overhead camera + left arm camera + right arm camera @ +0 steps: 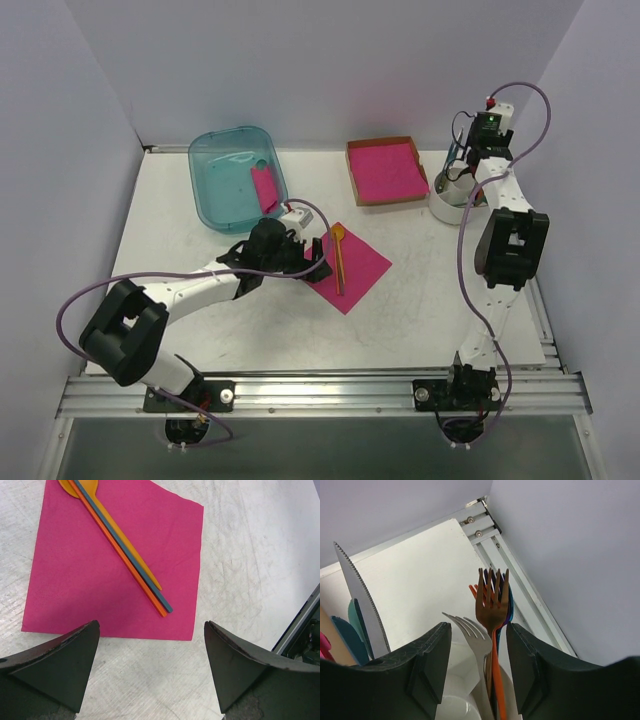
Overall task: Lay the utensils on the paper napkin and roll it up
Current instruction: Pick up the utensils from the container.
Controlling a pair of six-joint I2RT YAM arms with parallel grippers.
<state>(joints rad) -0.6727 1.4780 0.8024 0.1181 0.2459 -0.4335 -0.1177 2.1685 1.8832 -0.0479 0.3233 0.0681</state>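
Over the near edge of the thin magenta-pink paper napkin [75,580], where the long orange plastic spoon [125,545] is lying, the left gripper [151,630] is hovering wide open, while the right gripper [479,627] is straddling the pale silver fork [470,630] in the white cup [445,208], probably to fetch it, though I cannot tell whether it is gripping.

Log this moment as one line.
left gripper: open, at magenta napkin edge | napkin: flat, unrolled; orange spoon, two slim handles on it | right gripper: open around forks in white holder

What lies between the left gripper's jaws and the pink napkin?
Nothing but a bare strip of white table. The left wrist view shows it between the open left gripper and the napkin's near edge.
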